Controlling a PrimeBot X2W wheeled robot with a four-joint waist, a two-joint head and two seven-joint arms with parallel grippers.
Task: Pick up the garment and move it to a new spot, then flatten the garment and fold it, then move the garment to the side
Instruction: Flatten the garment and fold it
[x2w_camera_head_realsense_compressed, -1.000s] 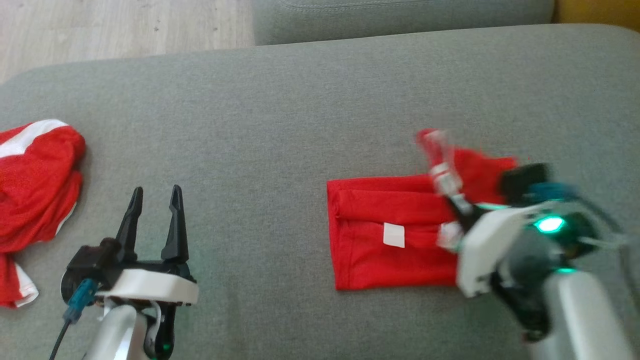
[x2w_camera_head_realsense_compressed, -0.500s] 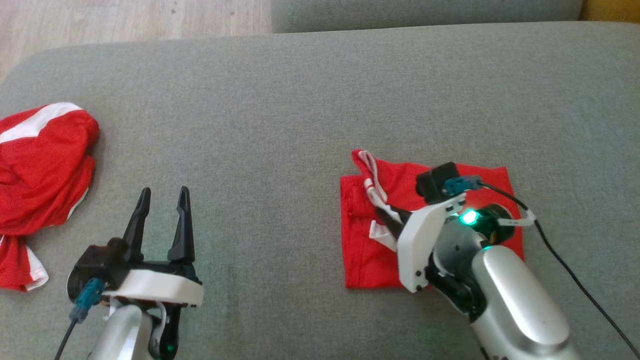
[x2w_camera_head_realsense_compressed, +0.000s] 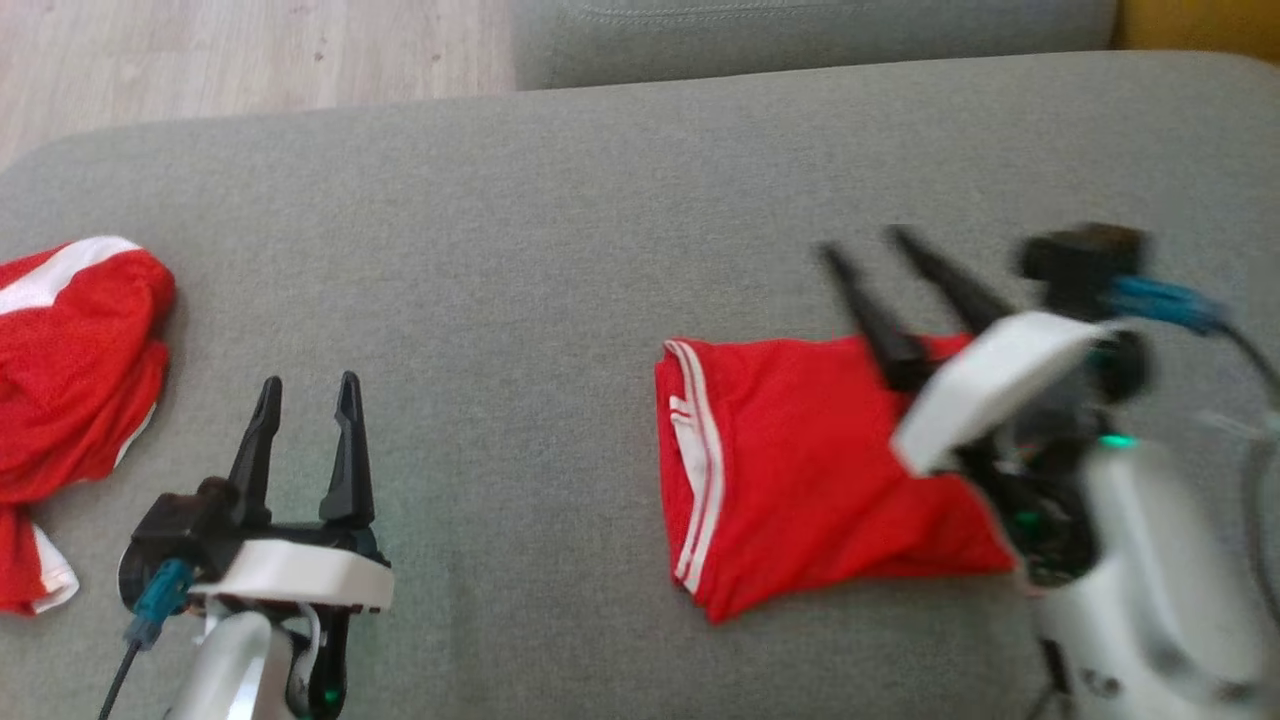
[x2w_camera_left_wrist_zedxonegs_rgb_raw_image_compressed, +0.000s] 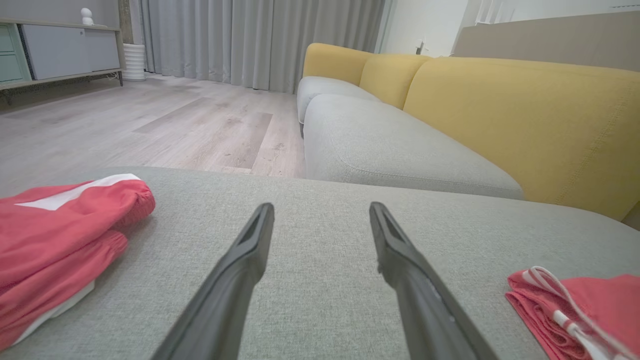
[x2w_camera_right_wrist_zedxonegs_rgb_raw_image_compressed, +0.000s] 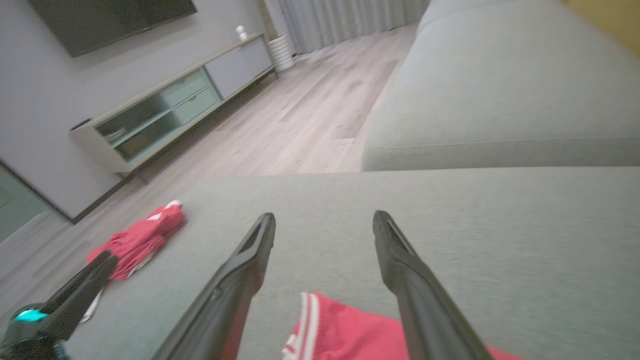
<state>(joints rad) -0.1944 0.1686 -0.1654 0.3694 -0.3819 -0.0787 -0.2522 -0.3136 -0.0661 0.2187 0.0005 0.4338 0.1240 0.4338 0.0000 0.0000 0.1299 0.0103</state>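
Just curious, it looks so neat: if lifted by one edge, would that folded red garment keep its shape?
Probably not. The folded red garment looks like thin, soft cloth with a wavy lower edge, so it would likely droop and unfold. It seems light. Pushed, it may bunch on the textured grey cushion rather than slide.

Soft even daylight, faint shadows, motion blur on right tool (x2w_camera_head_realsense_compressed: 860, 240)

A folded garment (x2w_camera_head_realsense_compressed: 800, 470) lies at right, crumpled red clothing (x2w_camera_head_realsense_compressed: 70, 370) at the left edge. The cushion (x2w_camera_head_realsense_compressed: 520, 280) between them lies open.
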